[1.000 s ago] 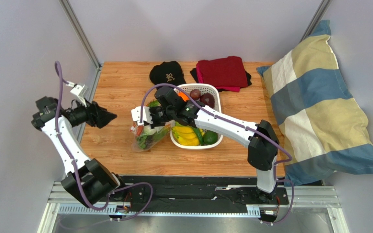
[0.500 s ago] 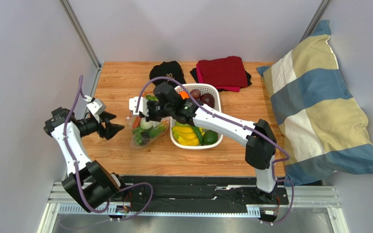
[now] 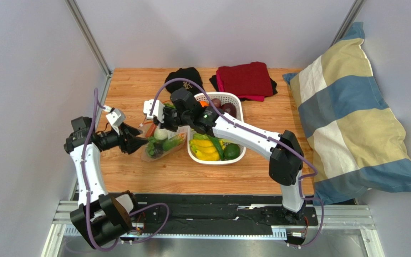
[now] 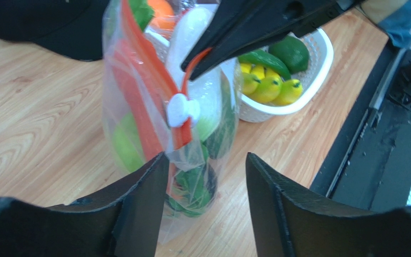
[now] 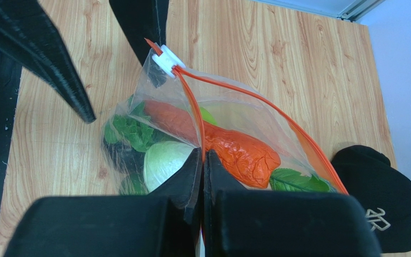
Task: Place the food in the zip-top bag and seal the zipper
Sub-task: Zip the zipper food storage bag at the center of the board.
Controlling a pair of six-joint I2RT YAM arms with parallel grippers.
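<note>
The clear zip-top bag stands on the wood left of the basket, with green, white and orange-red food inside. My right gripper is shut on its red zipper strip and holds the mouth up; its own view shows the jaws pressed together. The small pale tab sits at the strip's near end. My left gripper is open, its fingers on either side of the bag's lower corner, just below the tab. I cannot make out a pink dragon fruit.
The white slotted basket to the right holds yellow bananas, a green fruit and dark fruits. A black cap and folded red cloth lie at the back. A striped pillow is far right.
My left arm has swung right and forward until its open jaws reach the bag. My right gripper has shifted the bag's mouth slightly back and left, still holding the strip.
</note>
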